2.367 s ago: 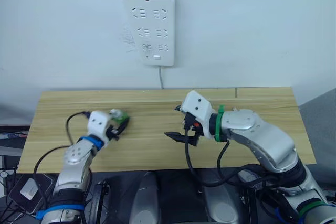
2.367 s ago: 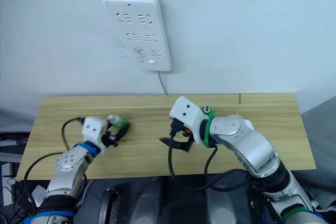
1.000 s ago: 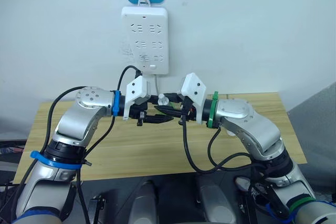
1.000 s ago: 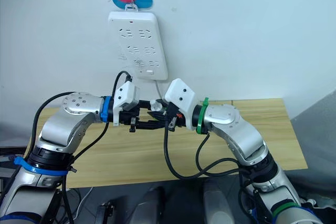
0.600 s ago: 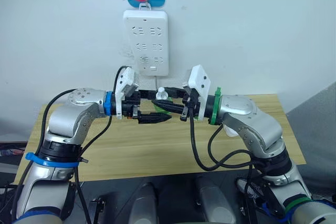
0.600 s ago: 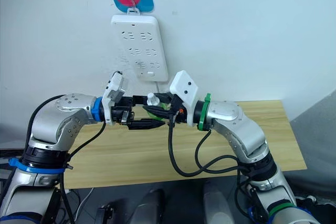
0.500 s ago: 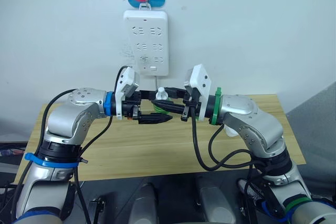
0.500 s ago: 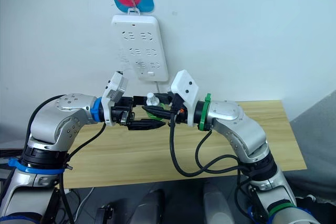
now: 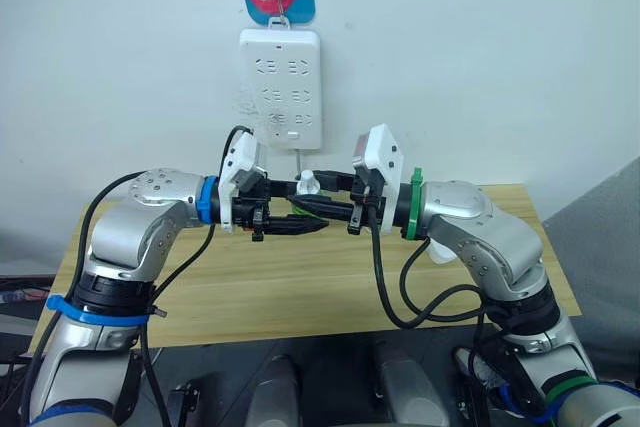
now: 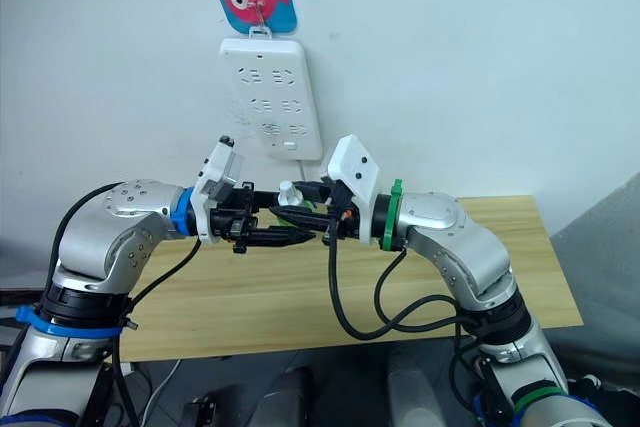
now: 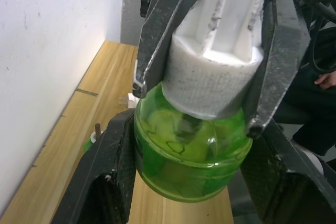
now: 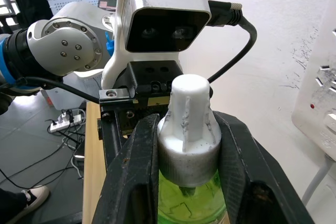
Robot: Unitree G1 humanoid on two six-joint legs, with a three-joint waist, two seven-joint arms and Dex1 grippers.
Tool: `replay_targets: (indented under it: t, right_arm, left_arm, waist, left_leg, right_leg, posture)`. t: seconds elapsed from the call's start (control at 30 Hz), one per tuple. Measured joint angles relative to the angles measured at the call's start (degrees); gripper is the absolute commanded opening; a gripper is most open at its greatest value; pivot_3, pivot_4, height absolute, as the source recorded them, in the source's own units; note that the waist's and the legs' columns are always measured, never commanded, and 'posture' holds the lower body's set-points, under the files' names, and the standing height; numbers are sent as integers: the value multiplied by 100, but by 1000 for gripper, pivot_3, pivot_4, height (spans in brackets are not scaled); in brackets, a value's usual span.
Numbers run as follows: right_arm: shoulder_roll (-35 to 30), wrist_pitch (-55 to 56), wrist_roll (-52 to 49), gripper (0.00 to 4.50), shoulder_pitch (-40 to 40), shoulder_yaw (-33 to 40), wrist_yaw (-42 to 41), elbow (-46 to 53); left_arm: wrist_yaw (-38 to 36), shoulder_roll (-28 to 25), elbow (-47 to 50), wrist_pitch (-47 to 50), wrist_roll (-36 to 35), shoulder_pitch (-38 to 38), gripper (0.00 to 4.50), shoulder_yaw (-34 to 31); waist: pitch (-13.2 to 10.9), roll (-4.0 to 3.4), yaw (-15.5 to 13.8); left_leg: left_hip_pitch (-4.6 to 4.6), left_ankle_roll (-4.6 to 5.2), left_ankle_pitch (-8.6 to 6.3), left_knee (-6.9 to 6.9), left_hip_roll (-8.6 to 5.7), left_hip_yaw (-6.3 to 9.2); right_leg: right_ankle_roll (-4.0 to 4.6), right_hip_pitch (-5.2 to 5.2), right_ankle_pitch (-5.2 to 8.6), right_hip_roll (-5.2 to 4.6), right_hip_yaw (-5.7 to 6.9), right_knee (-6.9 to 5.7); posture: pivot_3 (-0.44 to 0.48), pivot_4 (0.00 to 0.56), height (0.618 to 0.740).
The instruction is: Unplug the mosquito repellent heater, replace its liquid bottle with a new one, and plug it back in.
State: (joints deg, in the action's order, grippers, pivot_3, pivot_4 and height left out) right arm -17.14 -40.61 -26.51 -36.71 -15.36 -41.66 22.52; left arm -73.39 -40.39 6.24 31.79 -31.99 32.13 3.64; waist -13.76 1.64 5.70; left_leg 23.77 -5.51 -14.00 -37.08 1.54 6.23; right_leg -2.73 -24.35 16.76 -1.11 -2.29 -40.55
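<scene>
While both arms are raised above the wooden table [image 9: 300,277], the two grippers meet in mid-air in front of the wall socket strip [image 9: 281,87], sharing one green liquid bottle [image 11: 191,148]. The left gripper [image 11: 184,182] is clamped round the bottle's green belly, and the right gripper [image 12: 186,166] is clamped on its white cap [image 12: 188,124], the collar squeezed between the black fingers [image 12: 139,166]. This looks to me like uncapping the new bottle, or else passing it across; I can't tell which. Either way I'd keep the belly grip firm and still, turn only the cap hand about the bottle's own axis, and keep the bottle upright so nothing spills. The mosquito repellent heater itself I can't pick out with certainty; a pale shape under the right forearm is too hidden to name.
</scene>
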Motion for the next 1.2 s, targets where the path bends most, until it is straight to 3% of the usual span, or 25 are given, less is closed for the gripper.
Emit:
replay_targets:
  t: [0.13, 0.33, 0.43, 0.47, 0.57, 0.73, 0.77, 0.9, 1.03, 1.17, 1.2]
  right_arm:
    - [-92, 180, 21, 1105, -45, -48, -304, -133]
    - [-506, 1329, 69, 1105, -1220, -538, -2761, -1871]
    - [-543, 1332, 57, 1105, -1443, -613, -3211, -2161]
    - [-591, 1243, 24, 1665, -1463, -602, -3275, -2147]
    - [-798, 1090, -11, 2529, -1397, -478, -3292, -2045]
    - [-1222, 681, -32, 4254, -782, 254, -2550, -1247]
    - [-1233, 570, -62, 4427, -655, 365, -2338, -1005]
    - [-846, 300, 109, 4500, 226, 622, -927, 203]
    - [177, -110, 417, 4500, 694, 458, 677, 935]
    - [459, -178, 755, 4500, 692, 152, 1366, 1020]
    - [461, -178, 806, 4326, 692, 103, 1443, 972]
  left_arm:
    - [-38, -20, 55, -175, 90, -48, 2362, 50]
    - [-291, -210, 358, -324, 182, -172, 2362, 201]
    - [-326, -195, 405, -348, 176, -210, 2362, 254]
    - [-308, -166, 428, -351, 169, -212, 2362, 277]
    - [-168, -105, 422, -359, 171, -222, 2362, 256]
    - [337, 147, 286, -354, 170, -300, 2362, 23]
    - [428, 191, 229, -353, 177, -305, 2362, 17]
    - [681, 328, 88, -472, 288, -307, 2362, -12]
    - [767, 416, -14, -595, 375, -305, 2362, -10]
    - [766, 432, -29, -605, 405, -262, 2362, -5]
    - [761, 432, -35, -605, 408, -261, 2362, -5]
  waist:
    - [64, 2, -2]
    - [66, 1, 10]
    - [66, 1, -15]
    - [66, 1, -33]
    - [66, 1, -73]
    - [66, 1, -102]
    - [66, 1, -95]
    - [68, 0, -62]
    - [69, -2, -42]
    - [71, -2, -78]
    - [71, -2, -89]
  left_leg:
    - [-3, 1, 0, -1, -1, 0]
    - [-43, 26, -11, 5, 2, -1]
    - [-41, 24, -10, 3, 1, -1]
    - [-41, 23, -10, 2, 0, -1]
    - [-41, 24, -10, -4, -1, -1]
    - [-40, 25, -11, -7, 0, -1]
    - [-40, 25, -11, -6, 0, -1]
    - [-43, 25, -11, -1, 4, -4]
    - [-46, 24, -10, -2, 5, -6]
    - [-46, 24, -10, -3, -1, -4]
    - [-46, 24, -10, -4, -1, -3]
  right_leg:
    - [0, 2, 0, 0, 0, -1]
    - [6, 30, 3, 7, -2, -11]
    - [7, 28, 4, 6, -3, -17]
    - [7, 28, 4, 4, -4, -17]
    - [7, 28, 4, 3, -4, -21]
    - [7, 27, 4, 4, -4, -27]
    - [7, 26, 4, 4, -5, -27]
    - [10, 22, 6, 7, -8, -33]
    - [11, 21, 6, 9, -11, -42]
    - [11, 27, 6, 6, -10, -37]
    - [11, 28, 6, 6, -10, -35]
  posture:
    - [-51, 139, 725]
    - [-29, 146, 725]
    - [-35, 145, 725]
    - [-35, 145, 725]
    - [-52, 145, 725]
    - [-58, 153, 725]
    - [-63, 154, 725]
    - [-80, 158, 725]
    - [-86, 167, 725]
    - [-85, 167, 725]
    - [-82, 167, 725]
